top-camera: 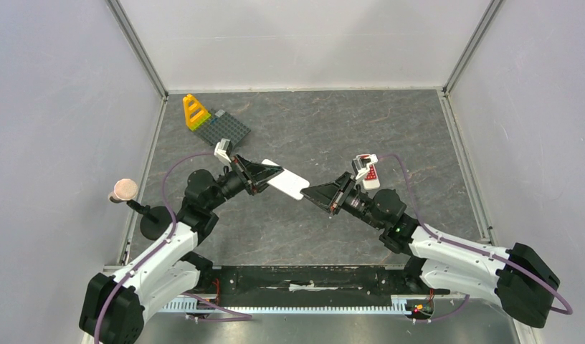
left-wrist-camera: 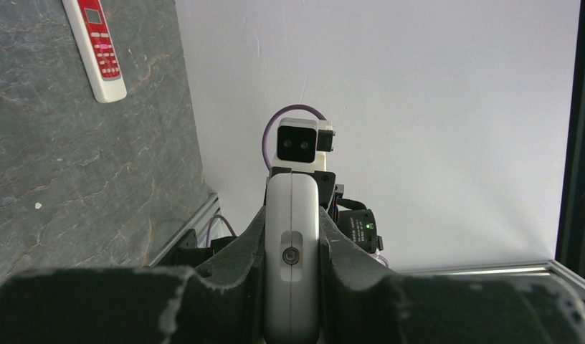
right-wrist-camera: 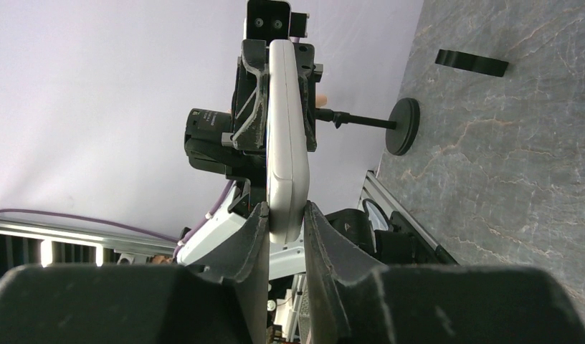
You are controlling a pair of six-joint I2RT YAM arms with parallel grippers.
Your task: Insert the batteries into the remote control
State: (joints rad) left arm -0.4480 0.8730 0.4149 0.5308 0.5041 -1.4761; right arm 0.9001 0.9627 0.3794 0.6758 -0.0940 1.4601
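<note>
Two grippers, one white remote [top-camera: 291, 184], frame centre.
Left gripper [top-camera: 275, 172] clamps one end; right gripper [top-camera: 308, 192] seemingly pinches the opposite end.

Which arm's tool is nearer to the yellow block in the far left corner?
Left. The left tool is right of and nearer the bases than the yellow block; the right tool is farther right, past the white remote.

You cannot cross the middle: the white remote [top-camera: 286, 183] bridges the left gripper [top-camera: 275, 172] and the right gripper [top-camera: 310, 191], both clamped on it. A red remote [top-camera: 371, 173] lies just beyond the right one, a brick plate [top-camera: 224, 129] sits far left, and a stand [top-camera: 155, 218] is at the left edge. The table [top-camera: 419, 122] is bare at far right and near centre.
</note>
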